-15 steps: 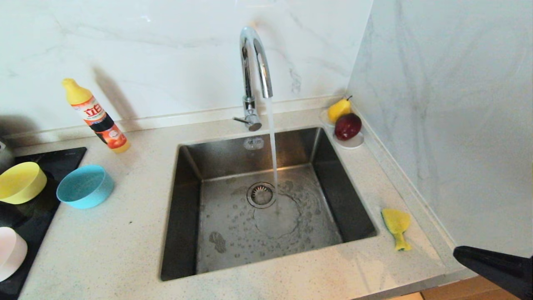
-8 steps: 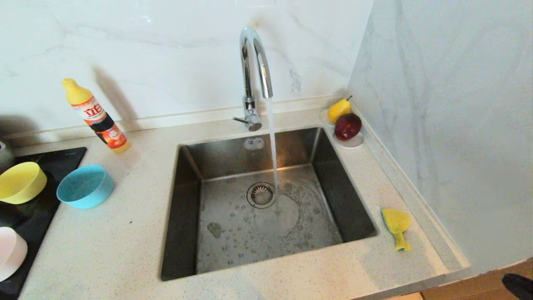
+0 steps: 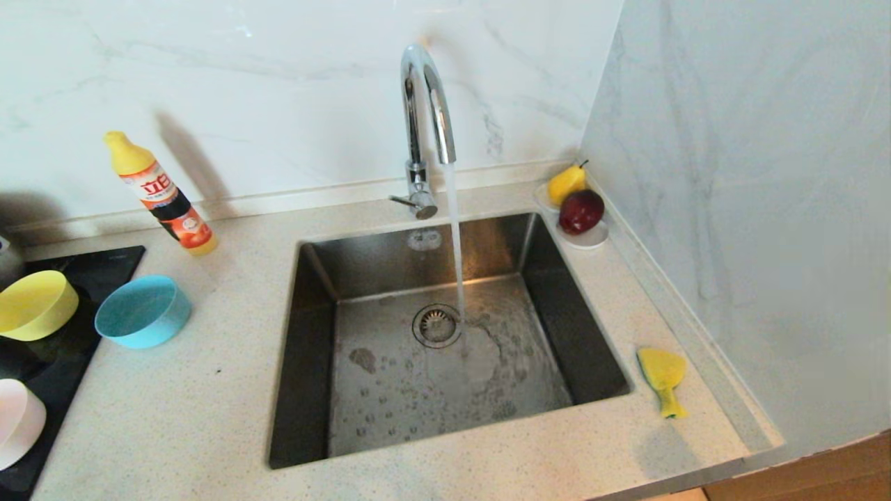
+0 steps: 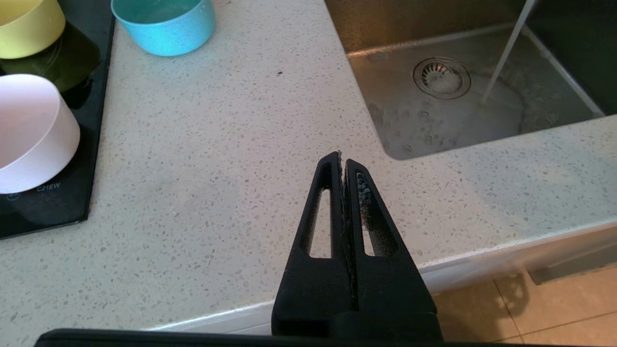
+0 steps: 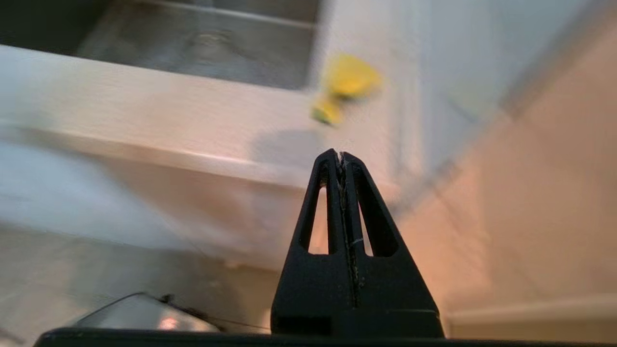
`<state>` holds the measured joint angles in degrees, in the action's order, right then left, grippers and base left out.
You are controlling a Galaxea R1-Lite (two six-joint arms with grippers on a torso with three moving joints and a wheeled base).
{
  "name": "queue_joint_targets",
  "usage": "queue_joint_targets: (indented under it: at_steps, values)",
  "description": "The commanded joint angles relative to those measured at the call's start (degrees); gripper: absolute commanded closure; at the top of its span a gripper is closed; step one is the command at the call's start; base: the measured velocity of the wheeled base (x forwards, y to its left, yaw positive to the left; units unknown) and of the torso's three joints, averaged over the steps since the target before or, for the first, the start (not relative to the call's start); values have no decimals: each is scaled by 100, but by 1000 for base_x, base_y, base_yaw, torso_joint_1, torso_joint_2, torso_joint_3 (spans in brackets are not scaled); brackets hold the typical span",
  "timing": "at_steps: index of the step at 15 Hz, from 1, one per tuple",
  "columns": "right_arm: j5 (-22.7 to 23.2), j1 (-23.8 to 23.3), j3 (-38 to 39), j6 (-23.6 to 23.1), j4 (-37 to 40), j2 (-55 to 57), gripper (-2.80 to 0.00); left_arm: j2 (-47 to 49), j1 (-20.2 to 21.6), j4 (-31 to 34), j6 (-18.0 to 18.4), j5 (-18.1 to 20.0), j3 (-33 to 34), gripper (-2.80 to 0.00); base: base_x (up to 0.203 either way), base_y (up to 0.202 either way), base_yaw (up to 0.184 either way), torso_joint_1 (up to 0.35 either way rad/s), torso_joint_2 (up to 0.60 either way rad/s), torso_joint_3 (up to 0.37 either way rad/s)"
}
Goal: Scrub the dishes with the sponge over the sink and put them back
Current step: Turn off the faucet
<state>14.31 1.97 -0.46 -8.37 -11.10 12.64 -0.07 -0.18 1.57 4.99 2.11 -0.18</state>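
Three bowls stand left of the sink [image 3: 306, 348]: a yellow bowl [image 3: 35, 305], a light blue bowl [image 3: 143, 311] and a pale pink bowl [image 3: 17, 423], the yellow and pink ones on a black hob. The yellow sponge [image 3: 663, 379] lies on the counter right of the sink, near the wall. Neither gripper shows in the head view. My left gripper [image 4: 342, 159] is shut and empty above the counter's front edge, left of the sink [image 4: 462, 96]. Shut and empty too, my right gripper [image 5: 340, 155] hangs above and just out past the counter's front edge, short of the sponge [image 5: 348, 86].
Water runs from the chrome tap [image 3: 426, 132] into the sink beside the drain strainer [image 3: 436, 325]. A detergent bottle [image 3: 159, 193] leans at the back left. A white saucer [image 3: 588, 240] with a pear and a red apple sits in the back right corner. A marble wall [image 3: 752, 209] closes the right side.
My right arm, seen at the head view's lower right corner a second ago, has dropped back out of that view. The bowls and the sponge have not moved.
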Motion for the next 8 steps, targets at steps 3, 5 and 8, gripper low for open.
queue_joint_targets:
  at_steps: [3, 5, 8]
  values:
    - [-1363, -162, -1, 4, 817, -1287, 0, -1, 1, 1, 2, 0, 1, 0, 0, 0, 0, 0, 0, 0]
    - [-1299, -176, 46, 52, 783, -1281, 0, -1, 1, 1, 2, 0, 1, 0, 0, 0, 0, 0, 0, 0]
    - [-1349, -171, 7, 756, 1233, -1266, 0, -1, 1, 1, 2, 0, 1, 0, 0, 0, 0, 0, 0, 0]
